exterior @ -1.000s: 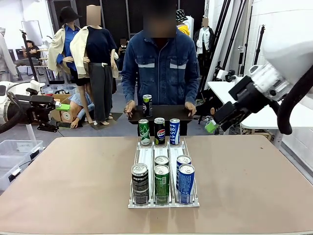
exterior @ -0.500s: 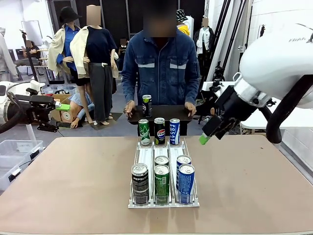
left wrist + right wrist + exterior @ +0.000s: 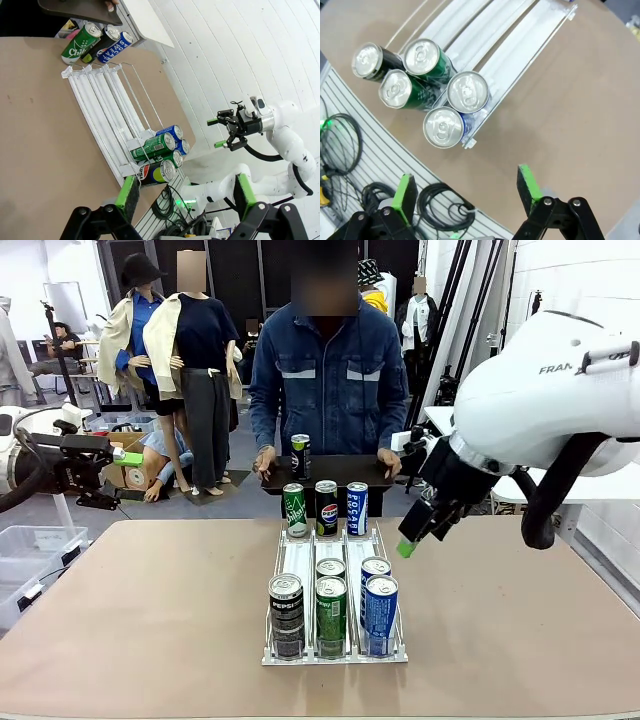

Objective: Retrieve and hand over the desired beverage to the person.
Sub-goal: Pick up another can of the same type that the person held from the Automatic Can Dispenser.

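table (image 3: 150, 620); person (image 3: 330, 370) at 12 o'clock holds a tray (image 3: 340, 472) with one can (image 3: 301, 455). rack (image 3: 300, 552) mid-table, cans (image 3: 331, 610) at its 12 and 6 o'clock ends. right gripper (image 3: 465, 187), wide, at rack's 3 o'clock. left gripper (image 3: 185, 190), wide, off table at 10 o'clock.

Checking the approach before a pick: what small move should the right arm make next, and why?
Probably slide the right gripper sideways until it is over the nearest blue can: it hangs open and empty beside the rack, above the table. Which drink is wanted isn't shown.
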`<state>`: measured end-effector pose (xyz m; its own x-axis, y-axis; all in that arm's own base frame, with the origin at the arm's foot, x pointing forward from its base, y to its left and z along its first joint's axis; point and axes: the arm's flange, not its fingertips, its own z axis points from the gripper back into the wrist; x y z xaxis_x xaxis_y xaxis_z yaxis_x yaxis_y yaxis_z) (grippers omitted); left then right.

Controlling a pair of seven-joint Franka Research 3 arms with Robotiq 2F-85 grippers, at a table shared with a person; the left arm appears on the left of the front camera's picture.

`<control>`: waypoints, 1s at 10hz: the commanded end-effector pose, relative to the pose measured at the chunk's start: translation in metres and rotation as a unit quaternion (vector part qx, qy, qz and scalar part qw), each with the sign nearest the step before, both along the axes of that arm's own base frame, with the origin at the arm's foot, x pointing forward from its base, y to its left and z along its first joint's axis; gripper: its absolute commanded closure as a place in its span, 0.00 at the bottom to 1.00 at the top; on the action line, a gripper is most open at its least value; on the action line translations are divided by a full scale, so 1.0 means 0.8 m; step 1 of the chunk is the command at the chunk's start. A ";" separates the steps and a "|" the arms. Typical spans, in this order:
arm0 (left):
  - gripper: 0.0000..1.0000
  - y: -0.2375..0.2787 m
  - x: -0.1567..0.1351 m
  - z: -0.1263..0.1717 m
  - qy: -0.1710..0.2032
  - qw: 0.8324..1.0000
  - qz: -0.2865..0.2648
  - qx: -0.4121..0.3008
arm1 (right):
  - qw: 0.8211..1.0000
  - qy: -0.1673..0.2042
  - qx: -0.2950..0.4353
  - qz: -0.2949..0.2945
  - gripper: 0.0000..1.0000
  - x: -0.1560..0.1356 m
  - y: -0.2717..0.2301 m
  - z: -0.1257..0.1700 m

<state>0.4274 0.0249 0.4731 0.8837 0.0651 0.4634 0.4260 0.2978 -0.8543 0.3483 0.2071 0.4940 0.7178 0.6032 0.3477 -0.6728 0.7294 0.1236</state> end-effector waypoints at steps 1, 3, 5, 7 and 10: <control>0.00 0.000 -0.001 0.001 -0.002 1.000 0.004 -0.009 | 1.000 -0.004 -0.026 -0.006 0.00 0.001 0.023 -0.006; 0.00 0.000 -0.001 0.001 -0.002 1.000 0.004 -0.009 | 0.999 0.001 -0.044 -0.007 0.00 0.002 0.038 -0.016; 0.00 0.000 -0.001 0.001 -0.002 1.000 0.004 -0.009 | 0.999 0.000 -0.047 -0.005 0.00 0.004 0.054 -0.028; 0.00 0.000 -0.001 0.001 -0.002 1.000 0.004 -0.009 | 0.999 -0.001 -0.052 -0.009 0.00 0.006 0.066 -0.037; 0.00 0.000 -0.001 0.001 -0.002 1.000 0.004 -0.009 | 0.998 0.009 -0.060 -0.005 0.00 0.011 0.086 -0.054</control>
